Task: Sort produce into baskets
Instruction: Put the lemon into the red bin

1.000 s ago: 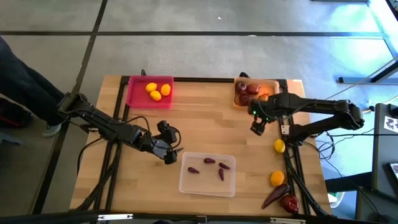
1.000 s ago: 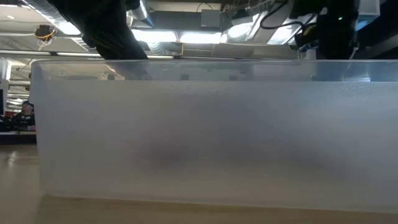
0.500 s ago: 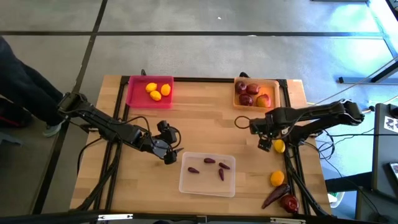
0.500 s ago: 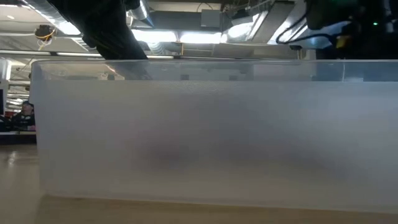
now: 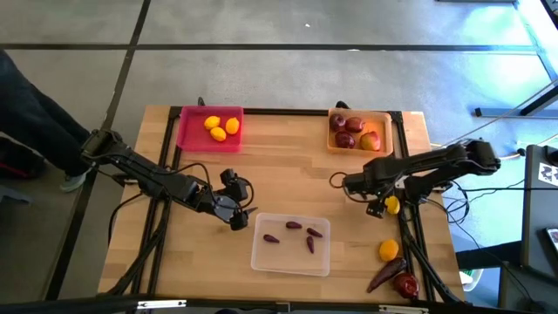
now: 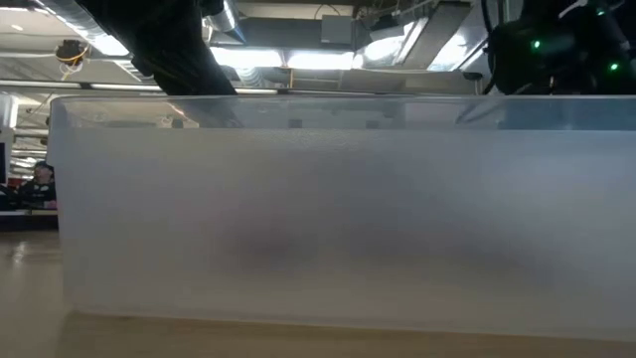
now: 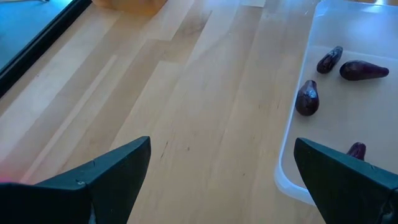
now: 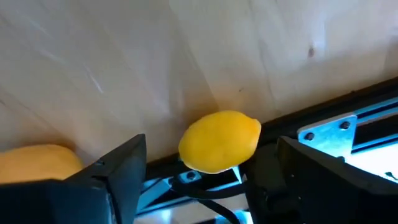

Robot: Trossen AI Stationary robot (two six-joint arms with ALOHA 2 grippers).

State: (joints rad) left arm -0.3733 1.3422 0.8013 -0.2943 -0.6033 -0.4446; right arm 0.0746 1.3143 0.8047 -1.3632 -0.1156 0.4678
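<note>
A yellow lemon [image 8: 219, 140] lies on the wood at the table's right edge, against the black frame rail. My right gripper [image 5: 377, 208] points down over it, open, with one finger on each side of the lemon [image 5: 392, 205] and neither touching it. My left gripper [image 5: 235, 215] hovers open at the clear basket's [image 5: 292, 245] left far corner, holding nothing. The clear basket holds several purple pods [image 7: 307, 98]. The pink basket [image 5: 187, 129] at the far left holds three yellow fruits. The orange basket [image 5: 384, 131] at the far right holds several red fruits.
Another orange-yellow fruit [image 5: 388, 250], a long dark pod [image 5: 384, 275] and a red fruit [image 5: 405, 284] lie near the table's near right corner. Bare wood [image 5: 288, 179] spreads between the baskets. In the low view the clear basket's wall [image 6: 328, 219] fills the picture.
My right gripper has gone from beside the orange basket toward the table's near and right edges and down, tipping to point more steeply downward, and now straddles the yellow lemon. The lemon has stayed in place.
</note>
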